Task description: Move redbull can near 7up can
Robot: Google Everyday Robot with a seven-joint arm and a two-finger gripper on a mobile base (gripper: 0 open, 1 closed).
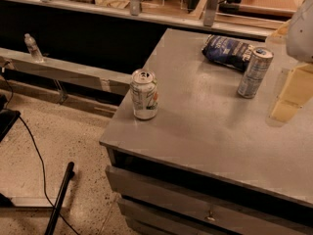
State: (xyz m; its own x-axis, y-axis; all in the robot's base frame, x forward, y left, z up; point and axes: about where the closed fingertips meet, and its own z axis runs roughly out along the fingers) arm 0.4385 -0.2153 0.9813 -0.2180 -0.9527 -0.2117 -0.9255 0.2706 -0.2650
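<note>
Pale and yellowish, the gripper (292, 94) hangs at the far right, well above the grey table (205, 126), under a rounded white piece of the arm (302, 31). From the one camera view I cannot tell whether it is spread or closed, and I cannot make out anything held in it. It sits just to the right of the redbull can (255, 73), with a strip of bare tabletop between the two.

The redbull can stands upright toward the back right of the table, slim and silver with blue markings, its top facing up. Right behind it, touching or nearly so, lies a crumpled dark blue bag (226, 51).

The 7up can (145, 95) stands upright too, well apart from the redbull can, over near the table's left edge and close to the front corner. It is shorter and wider, whitish with green and a small red-orange mark.

Below the tabletop I can see the grey fronts of drawers (195, 199). Off to the left a small clear bottle (33, 48) stands on a long low ledge (68, 70), and down on the speckled floor (83, 141) a black cable (36, 155) trails past a dark slanted bar (61, 195) — all well away from the cans
</note>
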